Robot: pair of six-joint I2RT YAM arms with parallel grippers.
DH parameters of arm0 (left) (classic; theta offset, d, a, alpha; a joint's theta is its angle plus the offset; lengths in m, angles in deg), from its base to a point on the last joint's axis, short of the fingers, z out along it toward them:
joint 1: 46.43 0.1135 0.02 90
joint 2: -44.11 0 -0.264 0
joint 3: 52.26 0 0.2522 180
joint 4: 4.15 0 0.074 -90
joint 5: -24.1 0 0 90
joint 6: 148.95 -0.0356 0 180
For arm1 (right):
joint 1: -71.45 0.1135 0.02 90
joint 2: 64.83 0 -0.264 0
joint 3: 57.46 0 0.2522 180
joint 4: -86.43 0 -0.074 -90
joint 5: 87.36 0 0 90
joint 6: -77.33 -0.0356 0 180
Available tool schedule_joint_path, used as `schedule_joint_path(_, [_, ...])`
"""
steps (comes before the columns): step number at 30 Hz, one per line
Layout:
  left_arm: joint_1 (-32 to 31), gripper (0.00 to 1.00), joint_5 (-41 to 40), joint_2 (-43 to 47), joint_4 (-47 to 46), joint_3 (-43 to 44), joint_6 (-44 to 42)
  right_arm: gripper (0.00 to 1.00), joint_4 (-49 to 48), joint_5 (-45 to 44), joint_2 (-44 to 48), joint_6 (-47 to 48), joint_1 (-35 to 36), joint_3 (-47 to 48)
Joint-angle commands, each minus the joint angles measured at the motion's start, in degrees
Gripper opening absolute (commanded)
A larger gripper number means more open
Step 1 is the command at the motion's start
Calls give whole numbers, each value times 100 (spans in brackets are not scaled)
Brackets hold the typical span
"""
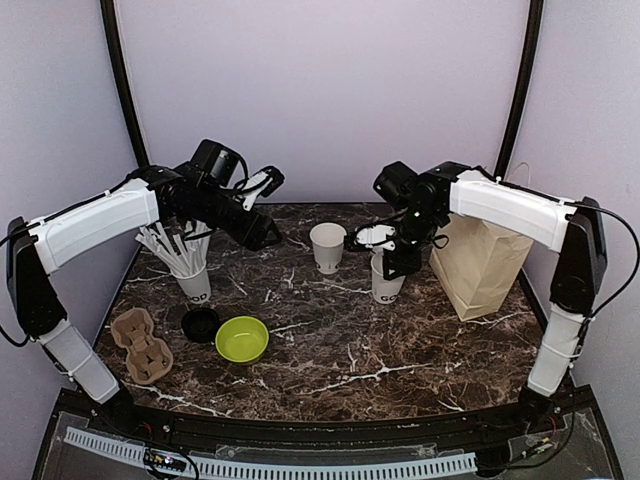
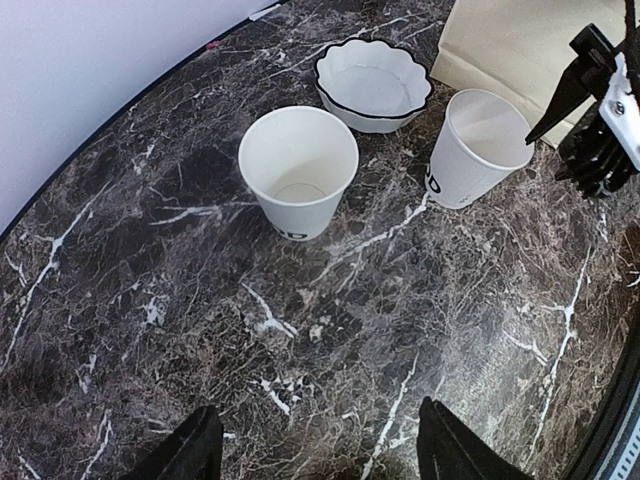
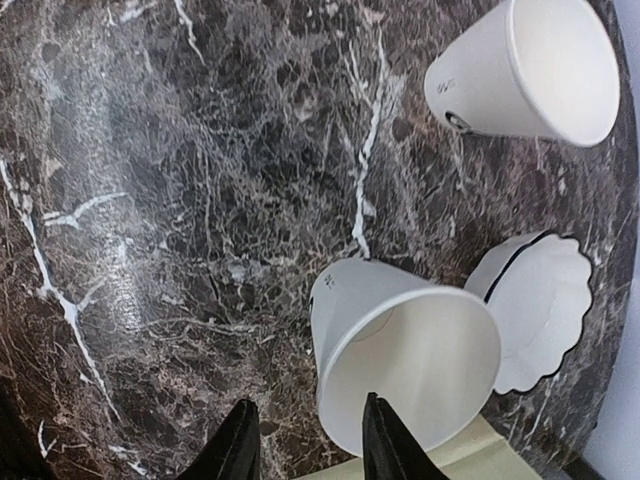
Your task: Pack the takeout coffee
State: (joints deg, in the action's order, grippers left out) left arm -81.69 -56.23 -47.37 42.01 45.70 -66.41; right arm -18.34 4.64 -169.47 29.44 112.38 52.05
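Two white paper cups with dark lettering stand open, without lids. One cup (image 1: 327, 246) (image 2: 298, 170) (image 3: 525, 70) stands mid-table. The other cup (image 1: 387, 282) (image 2: 478, 145) (image 3: 400, 350) stands right of it. A black lid (image 1: 200, 323) lies on the table near the front left. My right gripper (image 1: 395, 258) (image 3: 308, 450) is open and hangs over the right cup's rim, with one finger outside the wall and one above the opening. My left gripper (image 1: 268, 235) (image 2: 320, 455) is open and empty, above bare marble left of the cups.
A brown paper bag (image 1: 480, 265) (image 2: 530, 45) stands at the right. A white scalloped bowl (image 1: 375, 236) (image 2: 372, 82) (image 3: 540, 310) sits behind the right cup. A straw-filled cup (image 1: 192, 280), a lime-green bowl (image 1: 242, 339) and a cardboard cup carrier (image 1: 140, 343) stand at the left.
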Motion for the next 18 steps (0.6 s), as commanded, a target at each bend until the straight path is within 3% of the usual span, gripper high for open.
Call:
schedule_joint_path(1, [-24, 69, 150, 128, 183, 79, -129, 36, -62, -79, 56, -131, -90, -225])
schedule_joint_path(8, [-31, 70, 205, 113, 130, 38, -125, 31, -290, -176, -160, -175, -221, -372])
schedule_joint_path(18, [-37, 67, 118, 225, 770, -36, -128, 2, -131, 229, -243, 110, -12, -388])
